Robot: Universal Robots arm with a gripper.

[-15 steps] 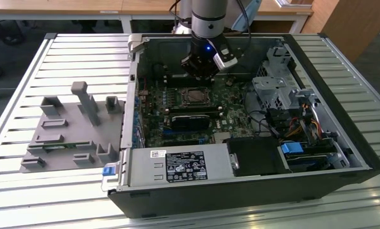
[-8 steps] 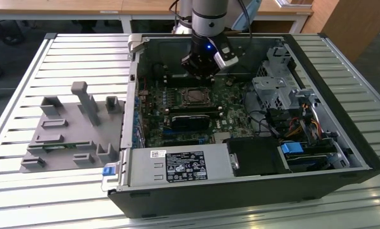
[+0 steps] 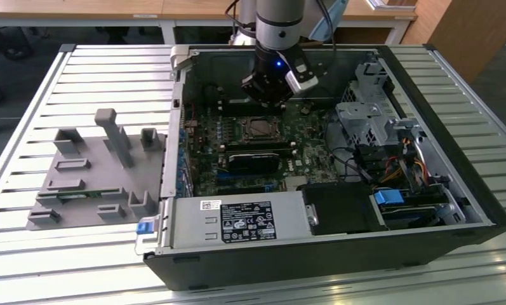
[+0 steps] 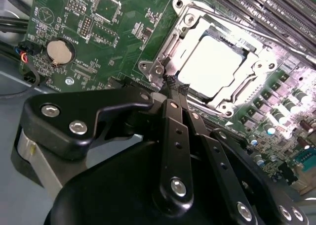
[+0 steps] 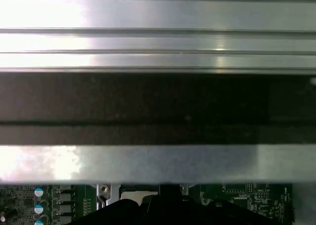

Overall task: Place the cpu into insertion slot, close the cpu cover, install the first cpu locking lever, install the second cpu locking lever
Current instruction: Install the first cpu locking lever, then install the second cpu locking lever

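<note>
From where I stand, the arm reaches down into the opened computer case [image 3: 456,190] lying on the slatted table [image 3: 92,70], and its gripper [image 3: 268,101] hangs just above the green motherboard [image 3: 316,152], at the far edge of the insertion slot [image 3: 259,129]. In the second wrist view the gripper [image 4: 174,89] has its two fingertips pressed together with nothing between them, their tips at the corner of the socket frame. The cpu [image 4: 211,66] already lies flat in the socket, its pale metal top glaring under the light, and the cpu cover [image 4: 185,34] appears to sit down around it, the chip showing through its window. So I judge the work to be at the locking levers. I cannot tell for certain whether either lever is latched; a thin rod runs along the socket's side by the fingertips. To do this step well, the closed tips ought to bear on the lever's end only, pushing it down and sideways under its hook, without scraping the small components beside the frame. The grey fixture [image 3: 92,171] lies apart, toward the table's other edge.
</note>
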